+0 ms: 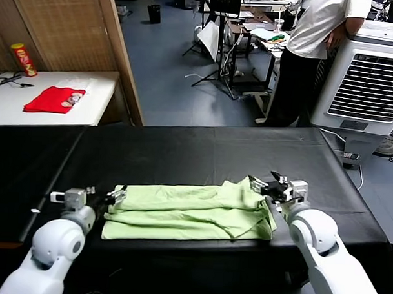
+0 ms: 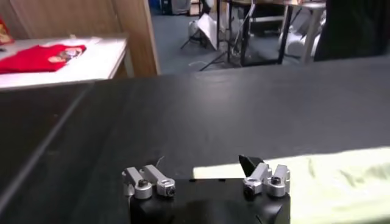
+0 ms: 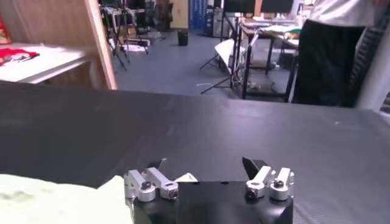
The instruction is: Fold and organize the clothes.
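The clothes (image 1: pixel 194 213), a pale green T-shirt, lie folded into a long band near the front edge of the black table (image 1: pixel 203 150). My left gripper (image 1: pixel 119 196) is at the band's left end, open, with nothing between its fingers. In the left wrist view the left gripper (image 2: pixel 204 165) stands wide over the shirt's edge (image 2: pixel 341 182). My right gripper (image 1: pixel 265 183) is at the band's right end, open and empty. In the right wrist view the right gripper (image 3: pixel 204 164) hangs over bare table, with the shirt (image 3: pixel 49 201) beside it.
A red folded cloth (image 1: pixel 53 99) and a red can (image 1: pixel 23 59) lie on a white side table at the far left. A person (image 1: pixel 316 48) and a white air cooler (image 1: pixel 366 82) stand beyond the table's far right.
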Motion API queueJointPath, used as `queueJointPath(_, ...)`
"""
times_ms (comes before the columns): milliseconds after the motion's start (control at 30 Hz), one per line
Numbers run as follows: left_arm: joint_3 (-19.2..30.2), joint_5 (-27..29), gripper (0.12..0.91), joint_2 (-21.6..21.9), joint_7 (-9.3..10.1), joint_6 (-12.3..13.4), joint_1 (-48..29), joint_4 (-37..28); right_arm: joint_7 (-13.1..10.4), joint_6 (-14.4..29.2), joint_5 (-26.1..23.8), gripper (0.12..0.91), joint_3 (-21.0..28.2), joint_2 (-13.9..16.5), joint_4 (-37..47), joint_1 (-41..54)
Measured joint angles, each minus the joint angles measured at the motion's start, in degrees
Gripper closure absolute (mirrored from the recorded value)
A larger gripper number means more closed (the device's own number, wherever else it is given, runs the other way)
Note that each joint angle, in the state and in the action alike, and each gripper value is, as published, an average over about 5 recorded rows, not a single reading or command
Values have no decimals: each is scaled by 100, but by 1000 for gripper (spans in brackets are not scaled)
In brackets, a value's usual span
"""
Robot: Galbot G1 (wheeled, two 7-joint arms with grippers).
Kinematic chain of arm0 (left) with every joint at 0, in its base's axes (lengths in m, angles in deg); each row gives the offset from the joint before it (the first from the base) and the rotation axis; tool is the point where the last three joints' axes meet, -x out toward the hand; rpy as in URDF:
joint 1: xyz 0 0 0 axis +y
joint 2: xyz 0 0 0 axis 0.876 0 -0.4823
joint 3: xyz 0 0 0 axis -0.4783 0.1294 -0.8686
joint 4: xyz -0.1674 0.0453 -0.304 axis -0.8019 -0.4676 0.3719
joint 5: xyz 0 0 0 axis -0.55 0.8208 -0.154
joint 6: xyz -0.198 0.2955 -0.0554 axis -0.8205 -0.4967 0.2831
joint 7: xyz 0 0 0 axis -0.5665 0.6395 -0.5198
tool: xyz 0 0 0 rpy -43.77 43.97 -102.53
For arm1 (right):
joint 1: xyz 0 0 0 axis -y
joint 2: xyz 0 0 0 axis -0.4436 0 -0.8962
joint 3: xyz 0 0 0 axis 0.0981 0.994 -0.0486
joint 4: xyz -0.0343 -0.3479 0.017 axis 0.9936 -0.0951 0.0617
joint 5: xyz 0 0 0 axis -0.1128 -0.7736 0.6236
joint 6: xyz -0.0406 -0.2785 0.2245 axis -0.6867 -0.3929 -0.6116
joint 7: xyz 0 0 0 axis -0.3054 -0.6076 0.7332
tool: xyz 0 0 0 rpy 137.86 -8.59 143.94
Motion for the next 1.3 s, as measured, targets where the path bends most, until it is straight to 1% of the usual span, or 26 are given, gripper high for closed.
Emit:
queueJointPath(67, 18, -90, 232, -30, -2, 0, -55, -139, 8, -17, -3, 251, 76, -76, 165, 93)
queueJointPath(167, 24, -218, 232, -65, -18, 0, -95, -319, 30, -22, -20, 340, 154, -163, 360, 189)
queueJointPath(233, 23, -265, 248, -89, -54, 2, -104, -412, 42, -17, -45, 417, 191, -203, 458, 230)
queueJointPath(267, 22, -275, 272, -101, -75, 5, -107, -450, 46, -12, -62, 447, 207, -221, 501, 245)
queueJointPath(367, 19, -284, 402, -133, -126, 28, -113, -547, 51, 15, -134, 560, 238, -277, 610, 264)
queueJointPath(433, 16, -282, 536, -162, -137, 57, -121, -609, 35, 54, -185, 644, 246, -308, 649, 252)
queueJointPath(467, 15, -275, 586, -177, -138, 77, -125, -637, 15, 89, -209, 694, 248, -324, 658, 239)
queueJointPath(500, 15, -259, 653, -194, -137, 110, -129, -664, -14, 133, -231, 744, 249, -338, 659, 222)
queueJointPath(533, 17, -228, 720, -212, -136, 154, -130, -688, -55, 195, -262, 790, 246, -355, 653, 199)
queueJointPath(567, 21, -182, 770, -229, -135, 208, -130, -707, -115, 276, -300, 838, 240, -377, 640, 169)
queueJointPath(600, 27, -115, 815, -249, -135, 272, -127, -726, -187, 360, -335, 871, 231, -404, 622, 134)
queueJointPath(633, 34, -26, 854, -271, -137, 346, -120, -745, -268, 446, -369, 886, 221, -433, 599, 96)
queueJointPath(667, 43, 77, 877, -293, -139, 417, -111, -761, -360, 533, -403, 901, 211, -466, 571, 53)
queueJointPath(767, 61, 457, 891, -352, -140, 621, -80, -805, -609, 718, -477, 903, 189, -560, 491, -73)
queueJointPath(867, 65, 762, 897, -385, -118, 744, -67, -828, -736, 791, -529, 903, 165, -631, 439, -178)
queueJointPath(933, 65, 856, 897, -394, -103, 775, -68, -831, -725, 792, -531, 903, 138, -653, 417, -236)
queueJointPath(1000, 63, 881, 897, -397, -93, 778, -69, -825, -647, 780, -519, 888, 102, -646, 383, -292)
queueJointPath(1033, 63, 881, 896, -397, -88, 781, -68, -819, -595, 775, -511, 865, 82, -633, 360, -320)
queueJointPath(1100, 62, 867, 882, -394, -79, 795, -60, -794, -471, 768, -499, 786, 37, -590, 296, -383)
queueJointPath(1133, 58, 852, 852, -388, -75, 808, -54, -773, -405, 769, -496, 738, 16, -564, 258, -415)
queueJointPath(1167, 51, 831, 823, -379, -74, 818, -47, -749, -337, 773, -495, 672, -8, -536, 213, -450)
queueJointPath(1200, 40, 800, 777, -366, -73, 824, -39, -720, -272, 778, -496, 622, -32, -507, 164, -487)
queueJointPath(1233, 24, 761, 714, -346, -72, 827, -29, -688, -213, 785, -497, 572, -55, -480, 113, -525)
queueJointPath(1267, 4, 715, 664, -321, -71, 828, -17, -654, -160, 793, -499, 505, -78, -453, 59, -564)
queueJointPath(1300, -18, 667, 613, -293, -69, 827, -2, -619, -116, 801, -500, 455, -101, -428, 3, -604)
